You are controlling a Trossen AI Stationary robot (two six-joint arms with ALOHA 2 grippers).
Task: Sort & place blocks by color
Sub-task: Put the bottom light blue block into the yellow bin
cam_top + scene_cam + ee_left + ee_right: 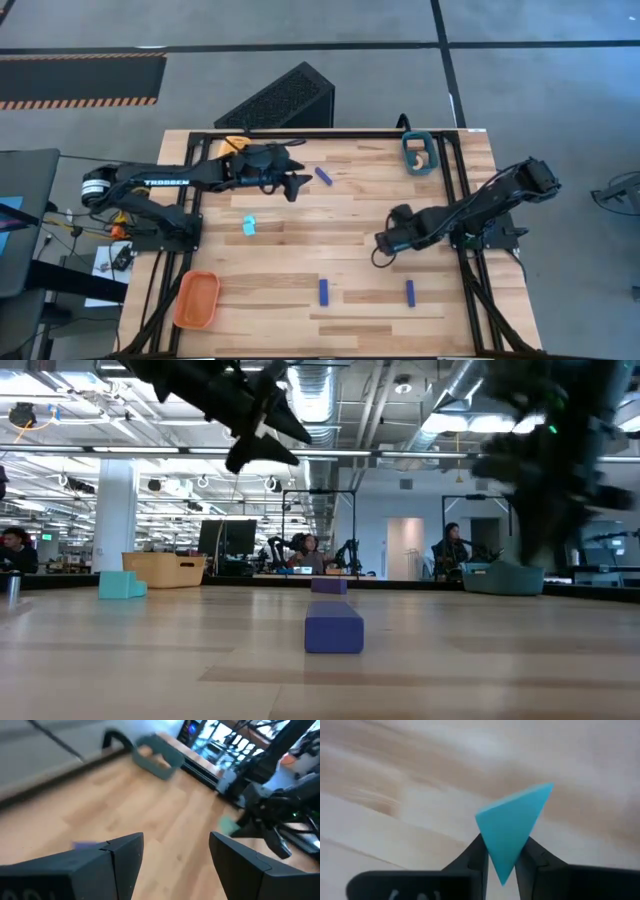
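My right gripper point(382, 243) stands right of the table's middle, shut on a light cyan wedge point(512, 827). My left gripper point(298, 185) is open at the far middle, above the wood, beside a dark blue bar point(323, 176) that lies flat; nothing is between its fingers point(125, 857). A second cyan block point(249, 225) lies left of centre. Two more dark blue bars point(323, 291) point(410, 291) lie flat near the front. A tan piece sits inside the teal tray point(420, 152) at the far right. My right gripper pinches the wedge's narrow corner point(501, 862) between its two fingers point(535, 855). The fingers slant steeply down from above. The wedge's triangular face is toward the wrist camera and its wide end points away from the fingers. Whether it is clear of the table I cannot tell.
An orange tray point(197, 298) sits at the near left corner. Part of a yellow-orange thing point(235, 143) shows behind my left arm at the far edge. A black slotted box point(280, 100) stands beyond the far edge. Bare wood spans the table's middle.
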